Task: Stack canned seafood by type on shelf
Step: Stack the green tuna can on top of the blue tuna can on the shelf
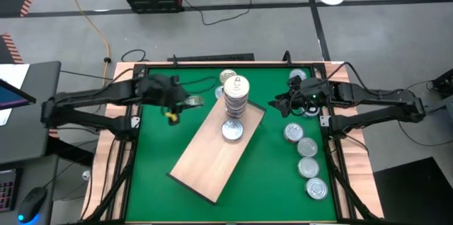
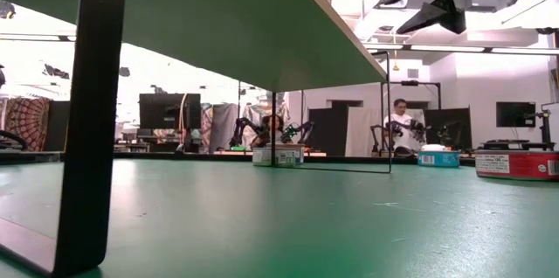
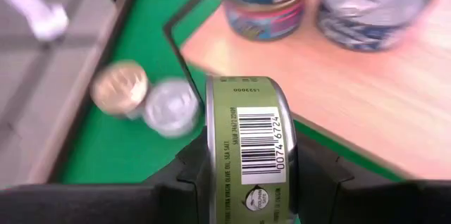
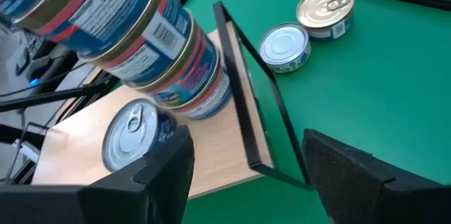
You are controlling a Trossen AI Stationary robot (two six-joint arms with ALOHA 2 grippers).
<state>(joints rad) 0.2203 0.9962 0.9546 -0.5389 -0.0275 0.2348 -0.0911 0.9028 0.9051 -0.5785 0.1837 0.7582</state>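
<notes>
Holding an olive-green-labelled round tin (image 3: 248, 143) on edge, barcode showing, in the left gripper (image 3: 246, 175), left of centre. Standing mid-frame on the light tan wooden shelf (image 1: 212, 158): tall stack of tins (image 1: 236, 97). Hovering right, right gripper (image 4: 243, 157), fingers apart, empty.

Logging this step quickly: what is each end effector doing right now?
Left end effector: closed on a green-labelled tin.
Right end effector: open, holding nothing, near the tin stack.

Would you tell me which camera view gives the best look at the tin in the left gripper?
The left wrist view: the green-labelled tin fills it, held on edge, barcode readable. The high view shows both grippers, the tin a small speck. The low and right wrist views miss it.
</notes>
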